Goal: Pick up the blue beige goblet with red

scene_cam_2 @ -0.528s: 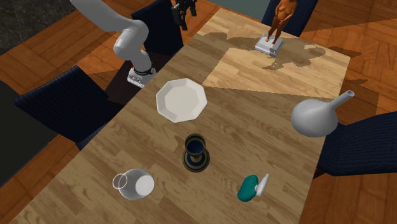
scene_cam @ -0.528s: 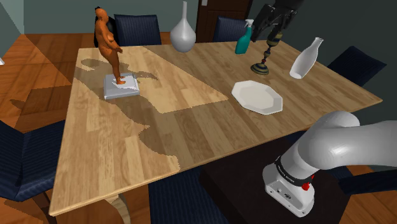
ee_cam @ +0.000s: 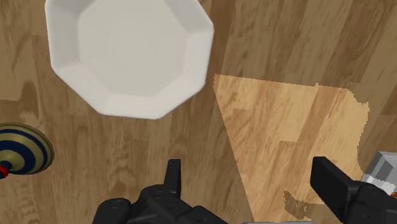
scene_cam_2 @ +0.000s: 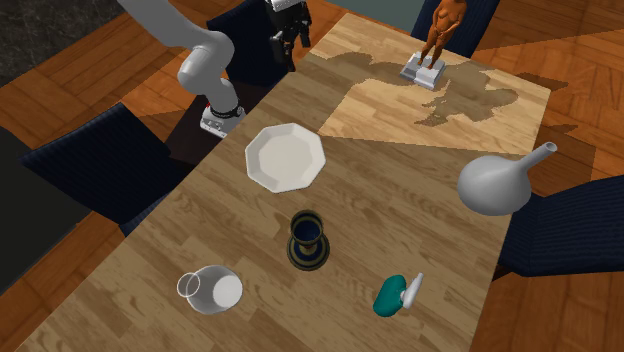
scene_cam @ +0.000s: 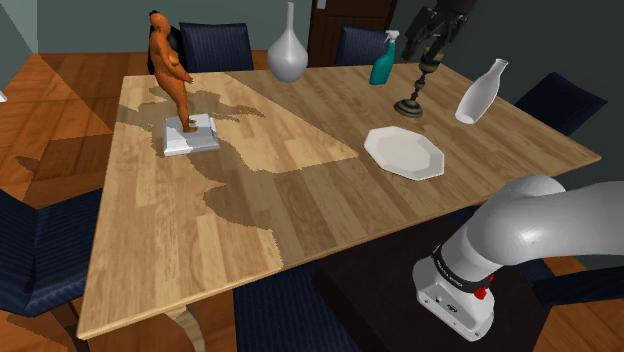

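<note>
The goblet [scene_cam: 412,100] stands upright on the wooden table [scene_cam: 200,240], dark blue with beige bands; from above it shows as a ringed cup [scene_cam_2: 306,240]. In the wrist view its striped rim [ee_cam: 22,147] with a red spot lies off to one side of the fingers. My black gripper [scene_cam: 432,32] hangs high above the table, open and holding nothing. In the second exterior view the gripper [scene_cam_2: 287,32] is over the table edge beyond the plate. The two fingertips [ee_cam: 173,177] stand wide apart, and the gripper [ee_cam: 251,184] looks down on bare wood beside the plate.
A white octagonal plate [scene_cam: 403,152] lies between the stand and the goblet. A white bottle [scene_cam: 480,92], a teal spray bottle [scene_cam: 383,62] and a white vase [scene_cam: 287,50] stand near the goblet. An orange statue [scene_cam: 172,70] is at the far end. Dark chairs [scene_cam: 215,45] ring the table.
The gripper has shifted a little, coming further into the second exterior view. The arm's shadow on the table has changed shape. Nothing on the table moved.
</note>
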Robot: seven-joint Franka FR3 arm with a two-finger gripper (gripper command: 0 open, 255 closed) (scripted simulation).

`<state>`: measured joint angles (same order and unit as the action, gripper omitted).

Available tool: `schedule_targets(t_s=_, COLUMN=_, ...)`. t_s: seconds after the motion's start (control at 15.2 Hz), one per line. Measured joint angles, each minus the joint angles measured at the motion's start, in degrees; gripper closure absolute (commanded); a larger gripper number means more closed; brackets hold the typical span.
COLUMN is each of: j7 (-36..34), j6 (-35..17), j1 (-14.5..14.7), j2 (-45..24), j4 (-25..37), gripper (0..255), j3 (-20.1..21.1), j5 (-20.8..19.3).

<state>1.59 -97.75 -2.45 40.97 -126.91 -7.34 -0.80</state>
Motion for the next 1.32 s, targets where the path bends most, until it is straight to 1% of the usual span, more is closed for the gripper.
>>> schedule_targets(t_s=0.4, j7=7.49, j6=-1.33, j1=-1.21, j2=-7.95, j4=5.44, gripper=0, j3=-7.33, j5=-1.77)
schedule_targets(t_s=0.79, j7=14.85, j6=-2.23, j1=-1.62, j2=-18.19, j4=13.37, gripper=0, j3=-14.24, j5=-1.11)
schedule_targets(t_s=0.99, j7=19.09, j6=-1.99, j1=-1.92, j2=-23.93, j4=18.40, gripper=0, j3=-17.91, j5=0.26)
schedule_targets(t_s=1.19, j7=23.19, j6=-1.26, j1=-2.31, j2=-30.57, j4=24.45, gripper=0, j3=-21.23, j5=2.72)
schedule_targets(t_s=1.32, j7=26.34, j6=-0.65, j1=-3.13, j2=-34.65, j4=27.97, gripper=0, j3=-23.43, j5=4.57)
